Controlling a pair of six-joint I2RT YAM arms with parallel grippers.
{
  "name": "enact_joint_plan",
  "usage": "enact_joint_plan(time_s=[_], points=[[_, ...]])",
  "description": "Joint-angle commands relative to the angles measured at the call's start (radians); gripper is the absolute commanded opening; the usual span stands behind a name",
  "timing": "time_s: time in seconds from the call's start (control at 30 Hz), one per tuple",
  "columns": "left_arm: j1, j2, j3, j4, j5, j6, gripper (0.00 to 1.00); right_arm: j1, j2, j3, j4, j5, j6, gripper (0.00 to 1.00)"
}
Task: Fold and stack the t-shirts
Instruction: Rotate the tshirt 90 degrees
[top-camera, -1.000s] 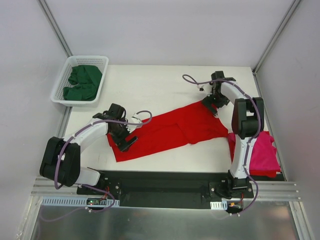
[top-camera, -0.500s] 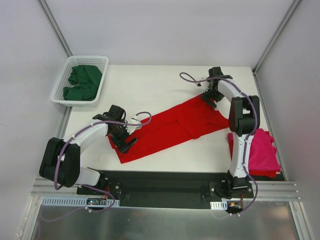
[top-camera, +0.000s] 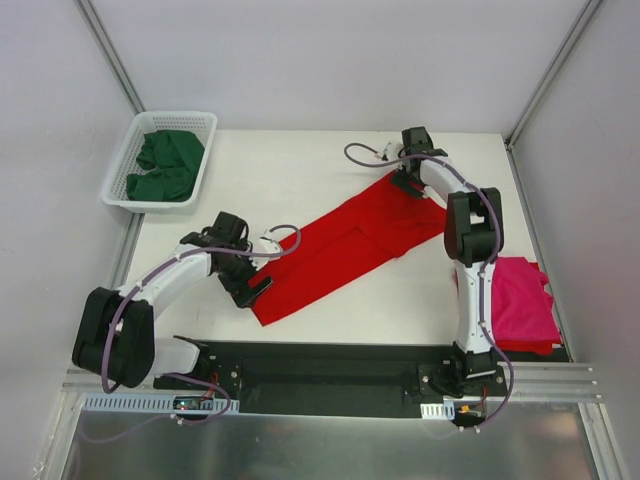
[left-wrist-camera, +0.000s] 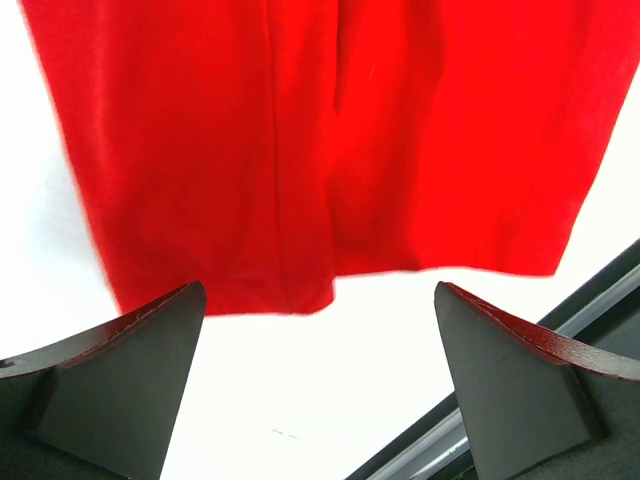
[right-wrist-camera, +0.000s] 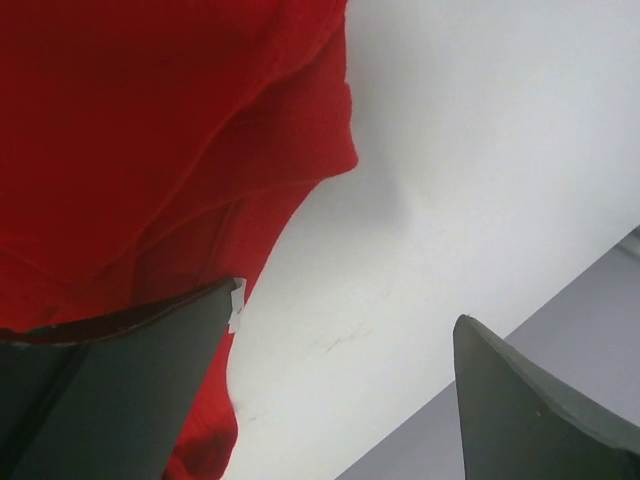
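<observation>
Well, you are not getting a full look at much here. The red t-shirt (top-camera: 350, 240) is lying as a long diagonal strip across the middle of the table (top-camera: 300, 170). Its far end is running under the right gripper (top-camera: 405, 180), and both wrist views are cutting it off at their top edges. The pink t-shirt (top-camera: 520, 305) is lying at the table's near right corner, with its left edge hiding behind the right arm (top-camera: 470, 240).

One white lattice basket (top-camera: 178, 118) is sitting at the far left corner and is holding bunched green t-shirts (top-camera: 165, 165). They are heaped too tightly for you to count.

So you are looking at one red shirt, one pink shirt with another red one under it, one basket and two grippers.

The left gripper (top-camera: 250, 285) is hovering at the red shirt's near end with its jaws spread wide. In its wrist view the hem is lying just ahead of the fingertips, and nothing is being pinched. The right gripper is standing wide apart too, with one finger (right-wrist-camera: 120, 390) overlapping the red cloth and the other (right-wrist-camera: 530, 420) over bare table.
</observation>
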Motion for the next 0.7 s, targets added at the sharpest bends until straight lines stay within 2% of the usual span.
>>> enact_joint_plan(time_s=[0.0,0.2,0.37,0.5,0.6,0.67], points=[[-0.010,-0.124,-0.020,-0.038,0.017,0.029,0.99,0.045,0.080,0.037,0.118,0.000,-0.040,0.96],[-0.010,-0.285,-0.026,-0.038,-0.017,0.059,0.99,0.097,0.088,0.096,0.221,0.003,-0.059,0.96],[-0.002,-0.355,-0.044,-0.041,-0.130,0.070,0.99,0.162,0.136,0.193,0.280,0.054,-0.100,0.96],[0.042,-0.461,-0.070,-0.039,-0.149,0.067,0.99,0.185,0.178,0.285,0.360,0.089,-0.170,0.96],[0.081,-0.504,-0.079,-0.042,-0.156,0.067,0.99,0.191,0.252,0.386,0.376,0.151,-0.241,0.96],[0.093,-0.514,-0.079,-0.042,-0.161,0.069,0.99,0.182,0.258,0.396,0.406,0.200,-0.257,0.96]])
